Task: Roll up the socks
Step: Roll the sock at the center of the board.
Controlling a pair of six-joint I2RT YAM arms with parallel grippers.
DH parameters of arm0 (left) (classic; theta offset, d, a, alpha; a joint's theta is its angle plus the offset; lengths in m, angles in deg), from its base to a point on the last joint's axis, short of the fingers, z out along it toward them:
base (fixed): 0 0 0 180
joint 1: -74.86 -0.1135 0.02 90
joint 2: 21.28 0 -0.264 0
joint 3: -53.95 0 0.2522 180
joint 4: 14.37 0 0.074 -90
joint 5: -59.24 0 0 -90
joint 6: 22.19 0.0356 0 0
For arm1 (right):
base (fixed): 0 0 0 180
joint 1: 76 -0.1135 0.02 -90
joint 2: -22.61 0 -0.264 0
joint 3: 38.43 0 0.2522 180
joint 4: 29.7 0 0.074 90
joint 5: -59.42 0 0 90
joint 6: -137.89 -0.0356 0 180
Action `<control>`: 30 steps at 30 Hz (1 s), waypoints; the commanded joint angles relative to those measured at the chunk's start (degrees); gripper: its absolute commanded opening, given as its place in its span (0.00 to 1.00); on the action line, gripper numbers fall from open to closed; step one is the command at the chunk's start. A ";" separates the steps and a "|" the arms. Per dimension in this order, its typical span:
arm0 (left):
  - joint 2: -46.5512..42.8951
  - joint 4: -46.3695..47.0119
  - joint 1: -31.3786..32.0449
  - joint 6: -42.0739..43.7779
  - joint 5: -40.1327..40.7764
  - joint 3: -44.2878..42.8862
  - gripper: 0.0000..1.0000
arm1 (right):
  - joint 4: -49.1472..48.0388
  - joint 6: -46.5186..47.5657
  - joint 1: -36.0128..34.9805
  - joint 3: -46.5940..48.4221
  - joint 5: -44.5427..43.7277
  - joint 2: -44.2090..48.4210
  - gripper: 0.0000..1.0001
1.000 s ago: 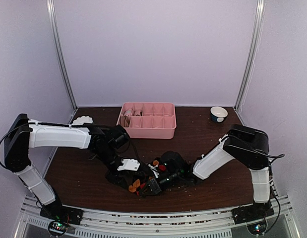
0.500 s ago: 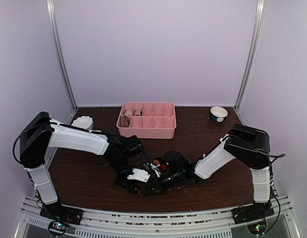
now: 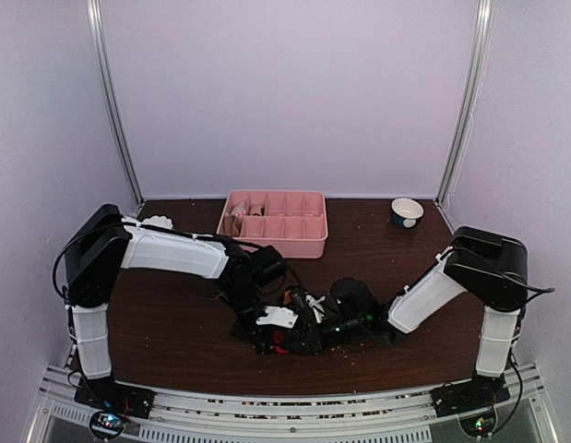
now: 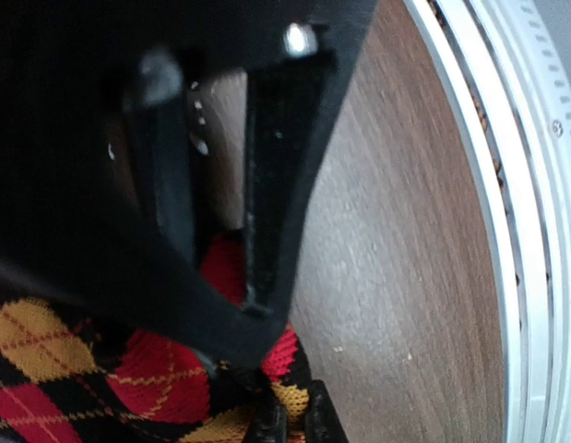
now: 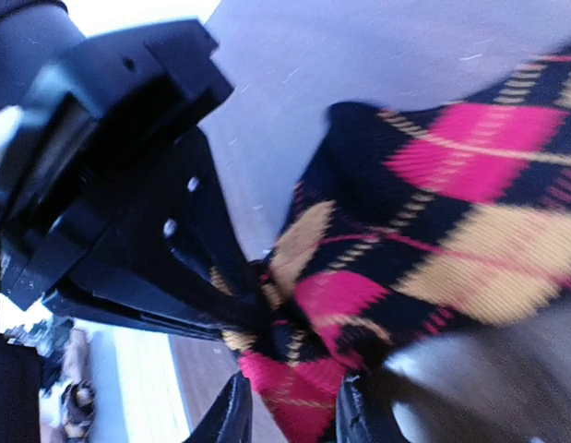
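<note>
Bunching between two claws, a black argyle sock (image 5: 433,231) is seen pinched by the left gripper (image 4: 228,277) at one end and by the right gripper (image 5: 294,415) just opposite — both closed on fabric, low over the brown table (image 4: 386,277).

Top camera sits high, above and behind the arm bases, facing forward and down. It takes in the whole desk (image 3: 165,337), and the argyle sock (image 3: 280,346) is only a small patch, far off. Left wrist camera is pressed right up against that sock (image 4: 119,388), peering down past the right hand, with bare desk (image 4: 386,277) right of the sock. Right wrist camera is just as close and tilted, the sock (image 5: 433,231) filling its right side and the left hand looming left of the sock. All three views share the sock.
</note>
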 commanded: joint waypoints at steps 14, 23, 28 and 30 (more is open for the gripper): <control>9.57 -14.48 -6.86 -2.13 -5.34 -6.71 0.00 | 10.78 2.00 3.07 -17.58 -44.40 20.60 0.98; 10.74 -18.29 -7.08 0.34 -10.07 -8.12 0.00 | -4.60 5.85 2.58 -24.88 -48.49 23.77 1.00; 13.57 -22.44 -9.00 0.83 -15.78 -10.70 0.00 | -3.42 31.74 -11.53 -23.75 -54.29 26.32 1.00; 15.58 -24.76 -9.99 0.85 -17.92 -12.59 0.00 | -4.26 36.27 -14.07 -23.32 -52.34 25.40 0.95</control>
